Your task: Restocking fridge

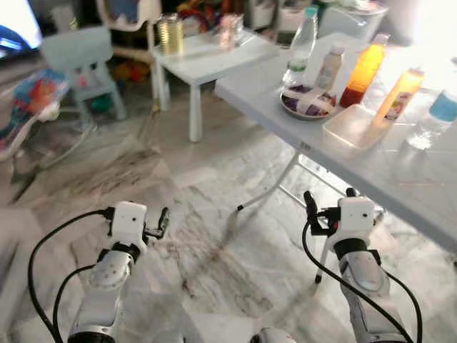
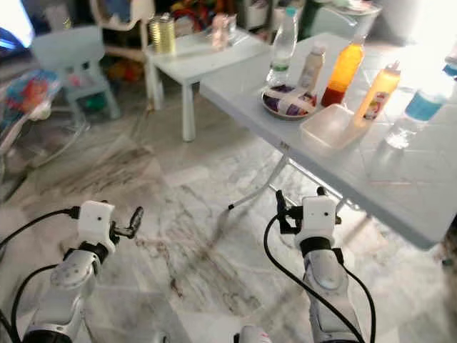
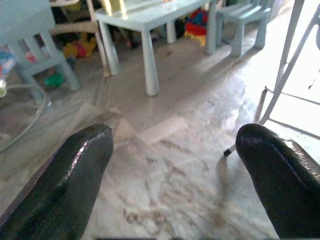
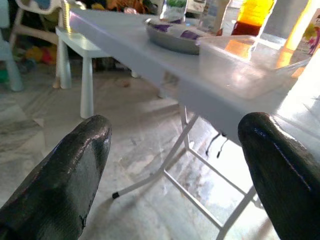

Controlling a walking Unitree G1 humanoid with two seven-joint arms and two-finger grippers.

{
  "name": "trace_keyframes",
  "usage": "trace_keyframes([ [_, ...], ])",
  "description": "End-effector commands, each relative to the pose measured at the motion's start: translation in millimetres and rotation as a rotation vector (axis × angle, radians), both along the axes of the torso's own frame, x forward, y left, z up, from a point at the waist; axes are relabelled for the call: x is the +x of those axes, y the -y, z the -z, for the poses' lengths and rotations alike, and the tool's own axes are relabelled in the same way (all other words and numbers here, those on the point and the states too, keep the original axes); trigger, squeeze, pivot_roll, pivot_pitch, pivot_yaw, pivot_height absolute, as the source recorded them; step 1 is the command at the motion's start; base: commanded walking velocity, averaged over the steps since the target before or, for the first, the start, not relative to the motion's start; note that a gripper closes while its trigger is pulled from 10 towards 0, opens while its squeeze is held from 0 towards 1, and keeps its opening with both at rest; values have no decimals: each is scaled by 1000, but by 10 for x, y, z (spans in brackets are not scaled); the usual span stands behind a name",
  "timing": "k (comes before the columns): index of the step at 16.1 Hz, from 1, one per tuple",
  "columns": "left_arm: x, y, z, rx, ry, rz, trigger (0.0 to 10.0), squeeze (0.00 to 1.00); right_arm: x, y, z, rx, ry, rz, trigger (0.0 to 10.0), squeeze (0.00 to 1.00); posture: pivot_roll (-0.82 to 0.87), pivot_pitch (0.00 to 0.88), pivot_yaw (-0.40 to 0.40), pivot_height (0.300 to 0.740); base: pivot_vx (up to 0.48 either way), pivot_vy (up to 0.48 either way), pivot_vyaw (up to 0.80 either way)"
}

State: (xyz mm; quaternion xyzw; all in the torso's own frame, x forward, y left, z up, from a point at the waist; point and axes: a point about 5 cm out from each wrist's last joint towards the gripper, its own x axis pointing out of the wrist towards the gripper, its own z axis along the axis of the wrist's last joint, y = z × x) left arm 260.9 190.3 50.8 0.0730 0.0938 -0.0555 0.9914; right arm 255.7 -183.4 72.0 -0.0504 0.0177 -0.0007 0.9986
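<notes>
A white folding plastic table (image 1: 400, 179) with thin white metal legs stands on a glossy grey-veined marble floor (image 1: 214, 214), ahead and to the robot's right. On its smooth top sit the goods for restocking. A round grey plate (image 1: 307, 101) holds purple-and-white wrapped packets. Behind it stands a clear plastic water bottle with a teal cap (image 1: 300, 47), with a small pale bottle with a white cap (image 1: 329, 66) beside it. To their right come a tall bottle of orange-red drink (image 1: 364, 70) and an orange squeeze bottle with a printed label (image 1: 400, 93). A shallow translucent rectangular plastic container (image 1: 351, 126) lies near the table's front edge, just in front of the orange bottles. A clear bottle with a blue label (image 1: 433, 118) stands further right.

The left gripper (image 1: 161, 223) hangs low over the floor, its rounded glossy black fingers (image 3: 70, 185) spread wide and holding nothing. The right gripper (image 1: 330, 200) is raised just short of the table's edge, slightly above the level of the tabletop, its fingers (image 4: 67, 175) likewise parted and empty.

Further back stands a small pale-blue children's table (image 1: 207, 61) with round legs, carrying a ribbed yellowish jar (image 1: 170, 34). A matching pale-blue plastic chair (image 1: 82, 61) stands to its left.
</notes>
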Motion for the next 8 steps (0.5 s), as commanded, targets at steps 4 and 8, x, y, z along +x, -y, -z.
trace_keyframes([
  [4,68,35,-99,10,39,12,10000,0,36,-99,-43,12,8,-32,10000,0,18,72,-55,740,0,457,-800],
  [8,51,142,-102,8,49,52,10000,0,51,-68,-54,7,12,-27,10000,0,15,73,-53,740,0,451,-800],
])
